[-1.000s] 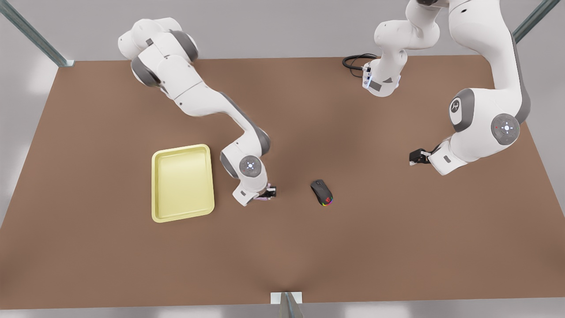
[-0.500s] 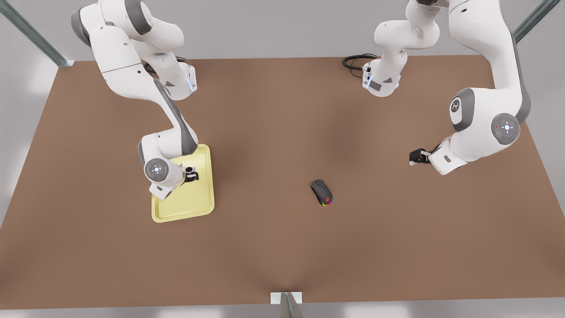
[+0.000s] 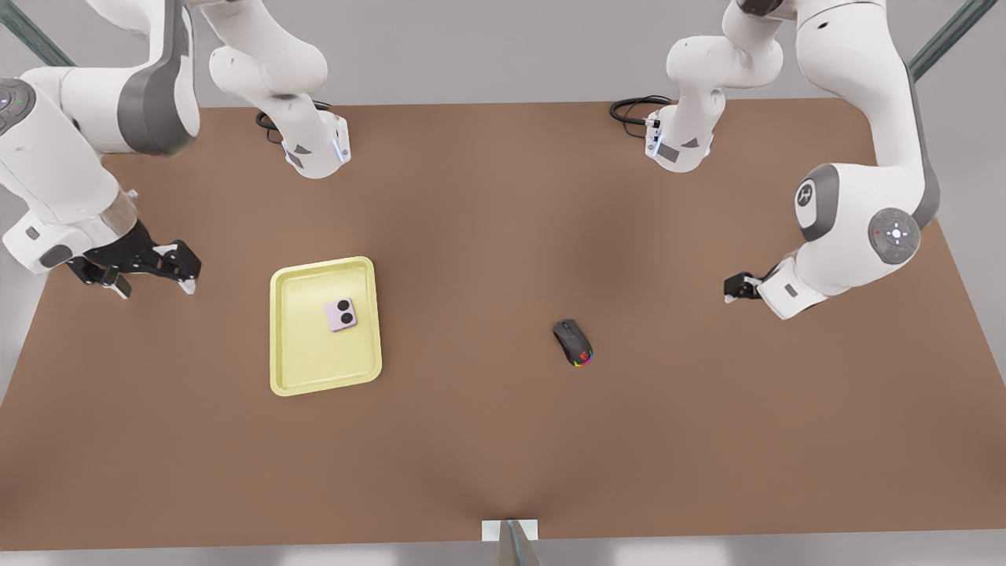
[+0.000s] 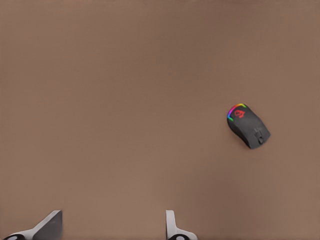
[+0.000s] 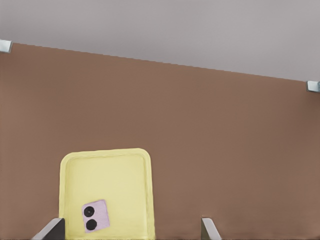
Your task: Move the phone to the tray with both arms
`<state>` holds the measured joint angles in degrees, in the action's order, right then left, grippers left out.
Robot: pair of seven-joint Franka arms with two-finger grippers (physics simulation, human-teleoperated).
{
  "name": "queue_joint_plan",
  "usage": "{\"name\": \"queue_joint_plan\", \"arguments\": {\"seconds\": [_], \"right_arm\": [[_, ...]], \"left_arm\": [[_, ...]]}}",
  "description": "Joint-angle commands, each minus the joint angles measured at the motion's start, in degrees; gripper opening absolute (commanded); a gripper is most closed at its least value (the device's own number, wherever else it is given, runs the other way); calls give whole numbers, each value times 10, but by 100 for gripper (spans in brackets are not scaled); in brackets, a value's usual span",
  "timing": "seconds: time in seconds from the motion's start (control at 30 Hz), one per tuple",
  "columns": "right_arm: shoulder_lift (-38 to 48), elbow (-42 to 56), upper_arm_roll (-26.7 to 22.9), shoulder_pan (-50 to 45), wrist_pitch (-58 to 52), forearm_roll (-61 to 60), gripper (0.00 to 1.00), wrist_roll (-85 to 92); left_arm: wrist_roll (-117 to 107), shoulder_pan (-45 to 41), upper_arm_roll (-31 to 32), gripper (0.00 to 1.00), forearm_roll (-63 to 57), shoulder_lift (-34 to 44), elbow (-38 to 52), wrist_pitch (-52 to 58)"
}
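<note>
Having withdrawn from the pale yellow rimmed tray, the right gripper, fingers spread empty, left the small pink square phone inside, while the left gripper waited, spread empty too.

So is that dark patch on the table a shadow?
Front view: probably, a soft shadow band down the table, no hard edges. Left wrist view: even light, the mouse glows rainbow. Right wrist view: flat light on tray and phone.
</note>
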<state>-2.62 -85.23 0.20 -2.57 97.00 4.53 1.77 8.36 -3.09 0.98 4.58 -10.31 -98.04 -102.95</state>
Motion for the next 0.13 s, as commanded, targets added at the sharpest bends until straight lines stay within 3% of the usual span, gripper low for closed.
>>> {"name": "queue_joint_plan", "arguments": {"seconds": [0.0,0.1], "right_arm": [[4,-2,-13,13,-139,-39,100,-97],[-26,1,2,12,-104,-37,100,-98]], "left_arm": [[-20,0,0,100,-1,-1,0,-4],[-21,0,0,100,-1,-7,0,-5]]}}
